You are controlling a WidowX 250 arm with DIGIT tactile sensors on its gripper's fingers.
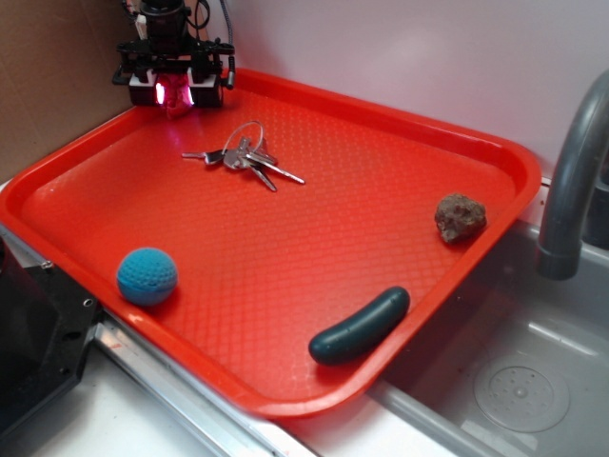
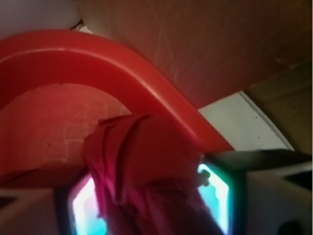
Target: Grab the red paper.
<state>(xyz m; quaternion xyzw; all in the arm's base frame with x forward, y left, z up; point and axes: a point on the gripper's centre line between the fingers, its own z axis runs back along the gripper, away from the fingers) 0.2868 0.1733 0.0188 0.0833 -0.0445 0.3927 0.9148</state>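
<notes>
The red paper (image 2: 142, 161) is a dark red wrinkled wad filling the middle of the wrist view. It sits between my gripper's (image 2: 149, 205) two glowing pads (image 2: 215, 193), which press on it from both sides. In the exterior view my gripper (image 1: 176, 95) hangs over the far left corner of the orange-red tray (image 1: 333, 228). A bit of the red paper (image 1: 177, 103) shows between its fingers, just above the tray floor. The tray's curved rim (image 2: 98, 54) runs close behind the wad.
On the tray lie a bunch of keys (image 1: 245, 159), a blue ball (image 1: 147, 276), a brown rock (image 1: 460, 217) and a dark green pickle-shaped object (image 1: 360, 327). A grey faucet (image 1: 571, 181) and sink (image 1: 514, 381) stand to the right. A cardboard wall (image 1: 48, 76) rises at the left.
</notes>
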